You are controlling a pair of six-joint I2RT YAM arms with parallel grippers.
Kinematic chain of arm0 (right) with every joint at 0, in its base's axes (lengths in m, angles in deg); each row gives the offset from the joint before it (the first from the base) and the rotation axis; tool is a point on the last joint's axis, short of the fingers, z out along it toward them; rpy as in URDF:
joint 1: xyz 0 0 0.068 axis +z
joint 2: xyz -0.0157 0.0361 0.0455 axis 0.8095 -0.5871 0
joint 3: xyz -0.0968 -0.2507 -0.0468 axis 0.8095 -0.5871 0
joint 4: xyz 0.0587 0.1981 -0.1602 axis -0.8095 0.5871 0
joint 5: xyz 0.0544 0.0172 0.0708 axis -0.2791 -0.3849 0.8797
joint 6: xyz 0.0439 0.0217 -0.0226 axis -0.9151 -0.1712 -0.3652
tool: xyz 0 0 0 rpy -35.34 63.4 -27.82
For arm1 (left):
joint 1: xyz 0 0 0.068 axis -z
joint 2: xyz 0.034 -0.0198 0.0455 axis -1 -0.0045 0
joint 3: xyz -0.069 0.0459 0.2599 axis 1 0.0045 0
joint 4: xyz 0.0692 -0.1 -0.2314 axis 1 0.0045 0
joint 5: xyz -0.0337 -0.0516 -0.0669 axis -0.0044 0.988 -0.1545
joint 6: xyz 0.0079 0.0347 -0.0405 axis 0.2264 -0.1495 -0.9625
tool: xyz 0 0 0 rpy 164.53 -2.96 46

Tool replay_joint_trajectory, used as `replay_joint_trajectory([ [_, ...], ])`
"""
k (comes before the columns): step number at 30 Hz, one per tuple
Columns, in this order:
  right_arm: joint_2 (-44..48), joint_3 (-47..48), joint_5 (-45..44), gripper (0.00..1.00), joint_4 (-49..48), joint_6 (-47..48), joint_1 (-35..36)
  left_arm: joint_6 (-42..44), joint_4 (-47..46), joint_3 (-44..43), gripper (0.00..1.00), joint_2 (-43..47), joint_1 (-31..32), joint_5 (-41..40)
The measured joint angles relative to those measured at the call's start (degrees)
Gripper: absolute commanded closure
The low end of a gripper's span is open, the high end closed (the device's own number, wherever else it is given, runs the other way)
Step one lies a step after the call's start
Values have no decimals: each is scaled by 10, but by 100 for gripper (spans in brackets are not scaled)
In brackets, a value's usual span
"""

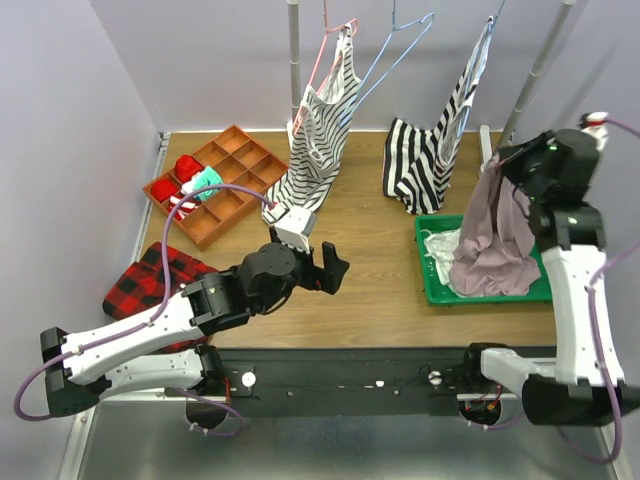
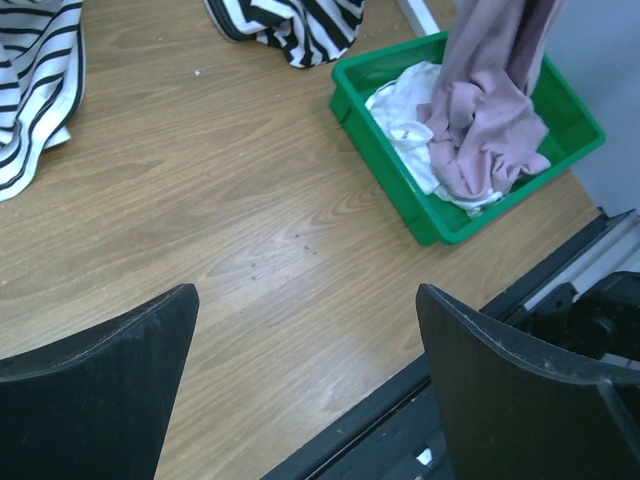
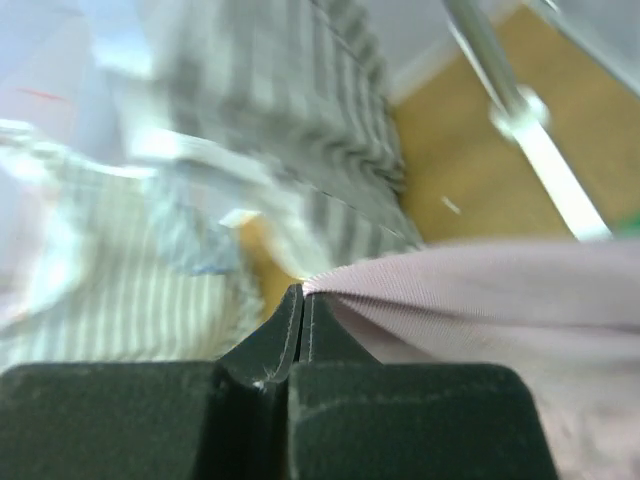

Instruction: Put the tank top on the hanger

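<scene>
The mauve-pink tank top (image 1: 497,245) hangs from my right gripper (image 1: 500,165), its lower part still in the green bin (image 1: 434,280). In the right wrist view the jaws are pressed shut on a pinch of the pink fabric (image 3: 480,285) at the gripper (image 3: 303,292). The top also shows in the left wrist view (image 2: 490,110). The pale blue-grey wire hanger (image 1: 395,50) hangs empty on the rail at the back, between the striped tops. My left gripper (image 1: 333,268) is open and empty over the table's middle; in its wrist view its fingers (image 2: 500,370) stand wide apart.
Two black-and-white striped tops (image 1: 320,140) (image 1: 440,140) hang on the rail, the left one on a pink hanger (image 1: 335,45). A white garment (image 1: 440,245) lies in the bin. An orange divided tray (image 1: 215,180) sits back left. A red plaid cloth (image 1: 150,280) lies at left.
</scene>
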Motion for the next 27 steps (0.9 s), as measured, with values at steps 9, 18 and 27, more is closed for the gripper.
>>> replay_joint_trajectory([
  [9,16,230,265,99,-22,-38,-3,-3,-8,-37,1,-8,-12,19],
  [18,-120,389,463,99,-164,-216,-3,3,-14,-76,1,-7,-43,18],
  [27,-149,431,488,99,-278,-375,-2,-4,-18,-56,1,23,-78,10],
])
